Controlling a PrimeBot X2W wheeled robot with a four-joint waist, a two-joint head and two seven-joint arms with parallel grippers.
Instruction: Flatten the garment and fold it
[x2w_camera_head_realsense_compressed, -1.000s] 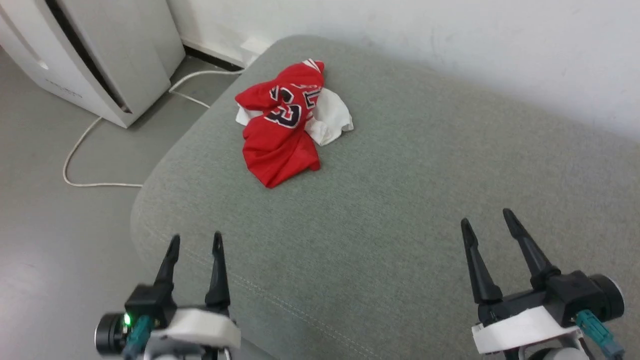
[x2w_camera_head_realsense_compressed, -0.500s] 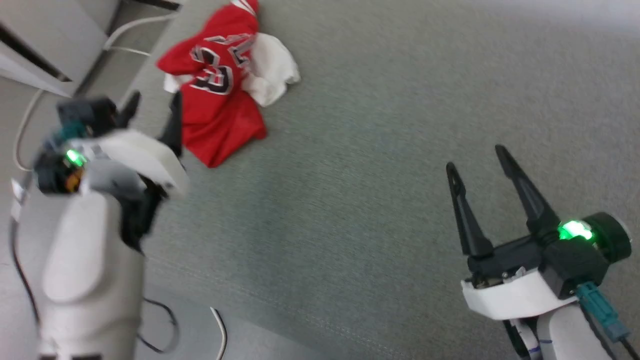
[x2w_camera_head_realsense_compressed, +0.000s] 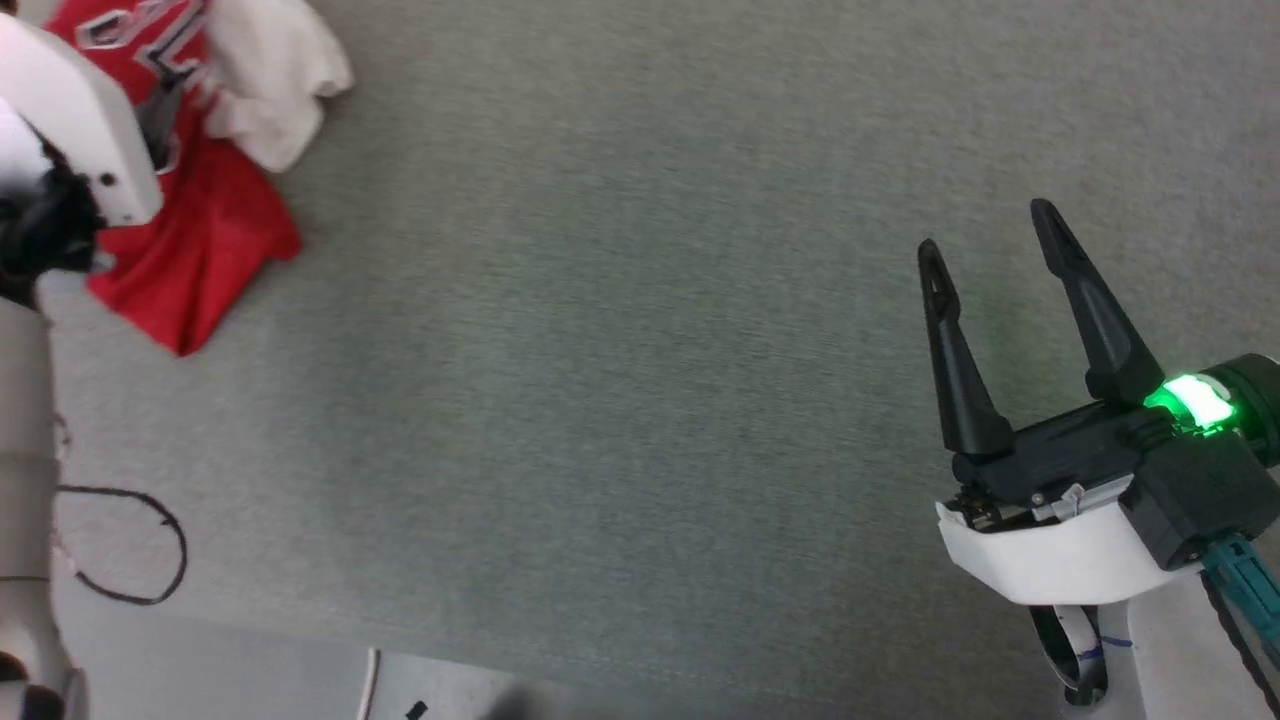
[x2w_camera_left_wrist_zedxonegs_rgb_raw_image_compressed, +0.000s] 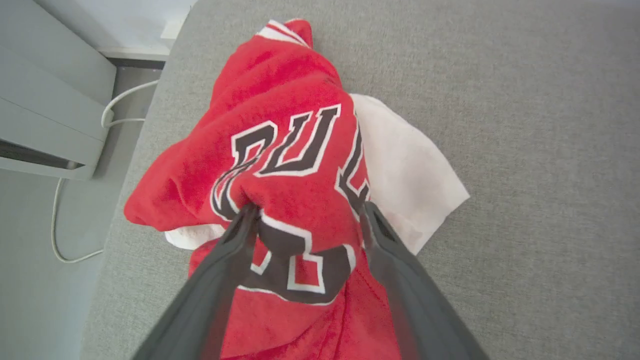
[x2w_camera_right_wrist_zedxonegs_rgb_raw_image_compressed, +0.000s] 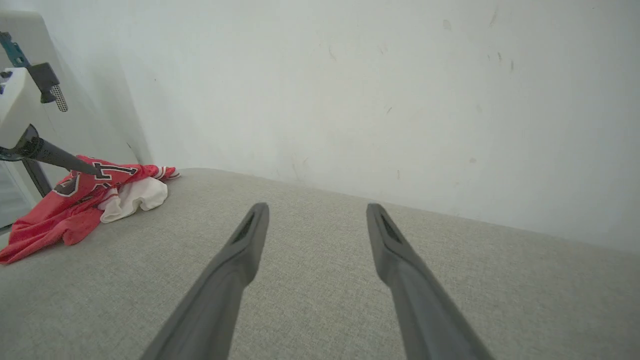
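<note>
Straddling crumpled garment (x2w_camera_left_wrist_zedxonegs_rgb_raw_image_compressed: 295, 125), left fingers (x2w_camera_left_wrist_zedxonegs_rgb_raw_image_compressed: 234, 245) spread, tips still above it; right fingers (x2w_camera_head_realsense_compressed: 955, 350) spread over cushion (x2w_camera_head_realsense_compressed: 600, 300).

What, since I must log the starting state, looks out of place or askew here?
The red Bulls T-shirt lies crumpled in a heap near an edge of the grey cushion, one white sleeve bunched beside it and the print creased. Nothing else stands out.

The head view looks steeply down on the grey cushion (x2w_camera_head_realsense_compressed: 620, 350), with the shirt (x2w_camera_head_realsense_compressed: 220, 240) at its upper left. The left wrist view hangs close over that same shirt. The right wrist view looks low along the cushion toward the wall (x2w_camera_right_wrist_zedxonegs_rgb_raw_image_compressed: 350, 100), the shirt well off at its left.
</note>
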